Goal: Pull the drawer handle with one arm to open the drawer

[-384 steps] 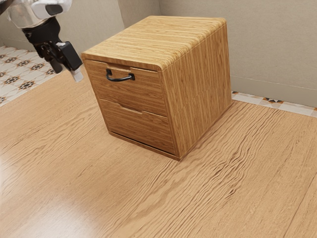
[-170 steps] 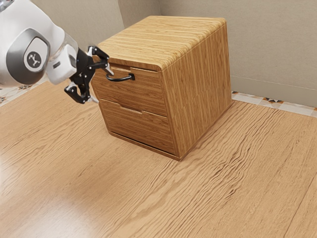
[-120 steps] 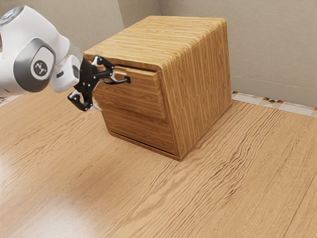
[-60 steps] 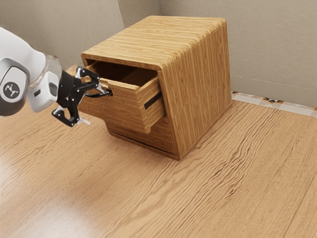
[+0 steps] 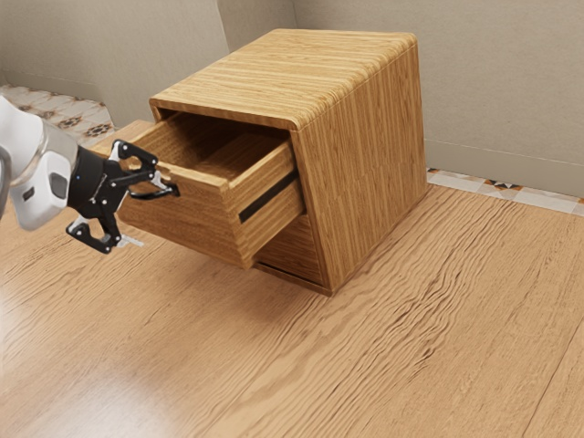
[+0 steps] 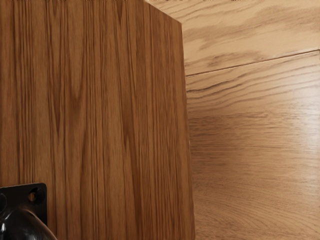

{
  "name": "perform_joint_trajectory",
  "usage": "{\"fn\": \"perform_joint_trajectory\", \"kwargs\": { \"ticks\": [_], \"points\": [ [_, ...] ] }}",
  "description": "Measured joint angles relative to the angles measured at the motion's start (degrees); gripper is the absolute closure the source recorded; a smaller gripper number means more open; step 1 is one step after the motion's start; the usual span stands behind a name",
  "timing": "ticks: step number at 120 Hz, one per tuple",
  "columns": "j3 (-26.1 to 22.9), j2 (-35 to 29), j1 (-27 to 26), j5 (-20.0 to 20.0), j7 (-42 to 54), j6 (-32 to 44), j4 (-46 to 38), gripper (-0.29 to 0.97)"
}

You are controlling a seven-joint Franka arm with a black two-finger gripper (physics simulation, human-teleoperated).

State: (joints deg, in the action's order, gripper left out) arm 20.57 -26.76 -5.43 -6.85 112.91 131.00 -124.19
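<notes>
The wooden cabinet [image 5: 356,155] stands on the floor with its top drawer [image 5: 196,196] pulled far out toward the exterior view's left; the drawer's inside looks empty. The black handle [image 5: 155,191] sits on the drawer front. My gripper [image 5: 146,212] is at that front, open, fingers spread wide. The upper finger [image 5: 139,164] is hooked at the handle, and the lower finger [image 5: 117,241] hangs free below it. In the wrist view the drawer front [image 6: 95,120] is close before my hand, with the handle's black mount [image 6: 22,210] at the edge.
The lower drawer [image 5: 297,254] is shut beneath the open one. Wooden floor [image 5: 365,347] spreads in front and to the exterior view's right. Grey walls [image 5: 502,73] stand behind the cabinet, and patterned tiles [image 5: 64,109] lie at the far left.
My hand came in from the upper left, hooked the handle and moved back to the exterior view's left. The top drawer went from shut to pulled far out.
</notes>
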Motion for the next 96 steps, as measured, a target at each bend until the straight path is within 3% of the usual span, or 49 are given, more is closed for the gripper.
{"fn": "perform_joint_trajectory", "kwargs": {
  "ticks": [17,27,96],
  "points": [
    [0.6,-1.8,-0.2,0.3,0.2,-0.1,-1.2,0.09],
    [1.4,-2.1,-0.2,0.5,0.2,-0.2,-1.7,0.01],
    [1.7,-8.7,0.8,2.4,0.6,-3.5,-6.5,0.00]
  ]
}}
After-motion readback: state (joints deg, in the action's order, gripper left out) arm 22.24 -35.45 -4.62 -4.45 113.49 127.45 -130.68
